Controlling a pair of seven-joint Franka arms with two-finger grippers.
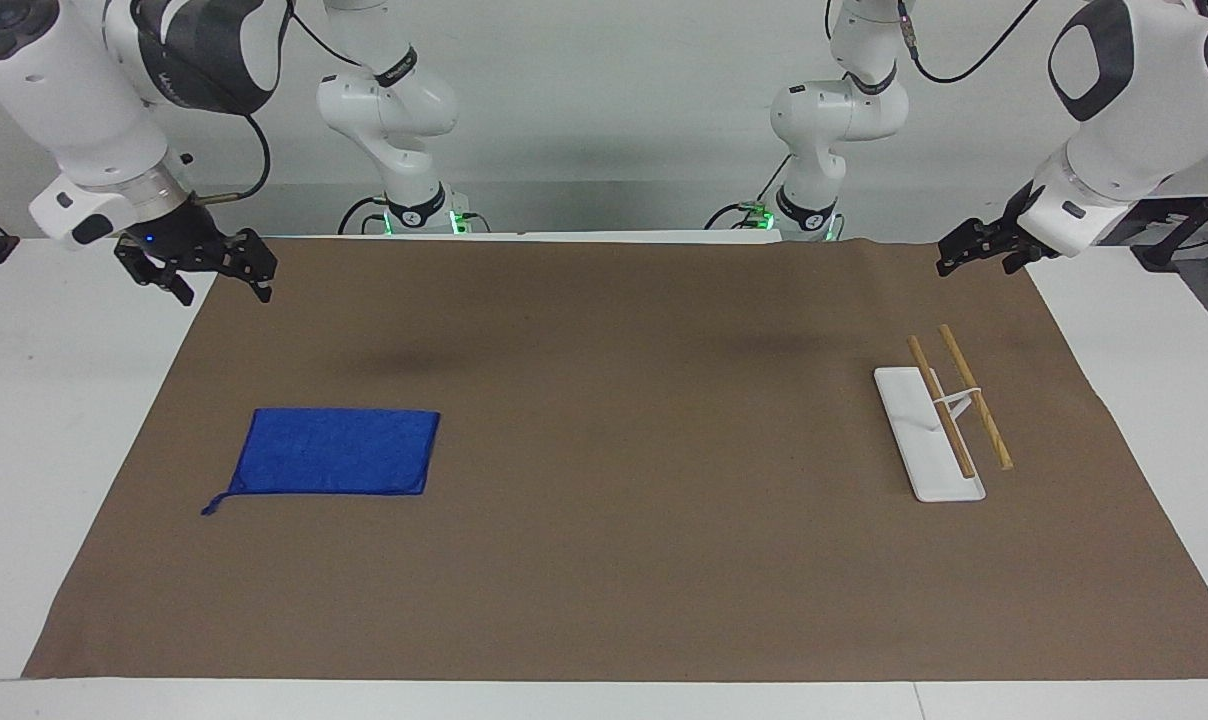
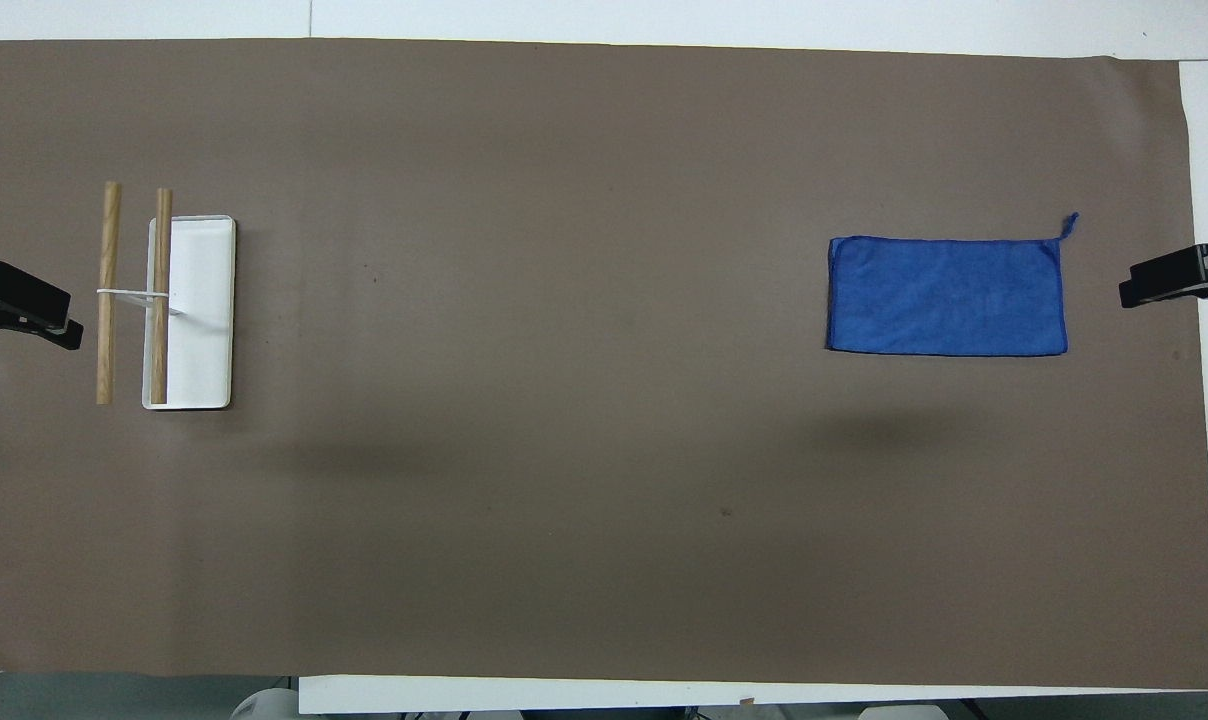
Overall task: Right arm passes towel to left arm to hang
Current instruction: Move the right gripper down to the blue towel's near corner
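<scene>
The royal-blue towel [image 1: 336,452] lies flat on the brown mat toward the right arm's end of the table, its thin loop tail at one corner; it also shows in the overhead view [image 2: 947,295]. My right gripper [image 1: 224,294] is open and empty, raised over the mat's edge at that end, apart from the towel; its tip shows in the overhead view [image 2: 1159,285]. My left gripper [image 1: 978,266] is open and empty, raised over the mat's edge at the left arm's end; it shows in the overhead view too [image 2: 34,315].
A rack with a white base [image 1: 922,440] and two wooden bars [image 1: 974,395] stands toward the left arm's end, below the left gripper; it also shows in the overhead view [image 2: 199,310]. The brown mat [image 1: 624,480] covers most of the white table.
</scene>
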